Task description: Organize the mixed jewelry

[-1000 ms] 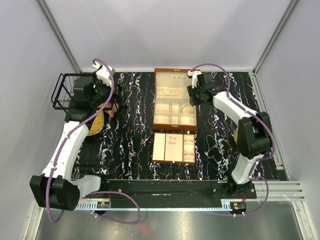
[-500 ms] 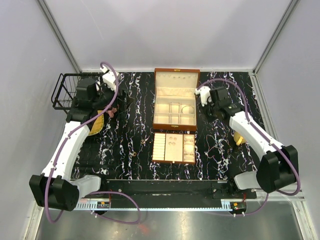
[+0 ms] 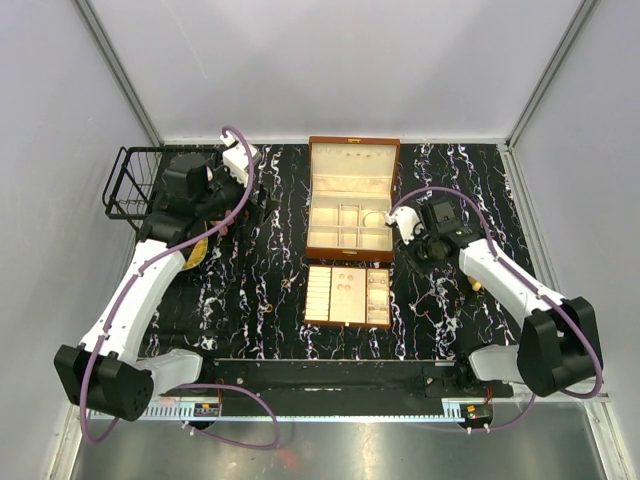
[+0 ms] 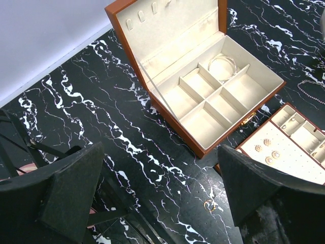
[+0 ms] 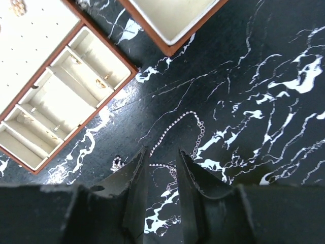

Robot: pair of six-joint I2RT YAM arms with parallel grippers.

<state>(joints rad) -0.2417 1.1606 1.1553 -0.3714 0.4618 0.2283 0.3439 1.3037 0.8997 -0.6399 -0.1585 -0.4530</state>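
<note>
Silvery chain (image 5: 175, 124) below right hand (image 5: 162, 152) (indistinct from above)

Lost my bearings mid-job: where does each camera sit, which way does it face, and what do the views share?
Top external: above and behind the bases, looking down on marble table, brown box, tray; left arm and right arm fully visible.
Left wrist: raised, tilted down toward box and tray; wide-open fingers of the left tool frame the bottom.
Right wrist: low, facing down at a chain beside the tray; narrowly parted fingers of the right tool show.
Shared: all three show box and tray.
</note>
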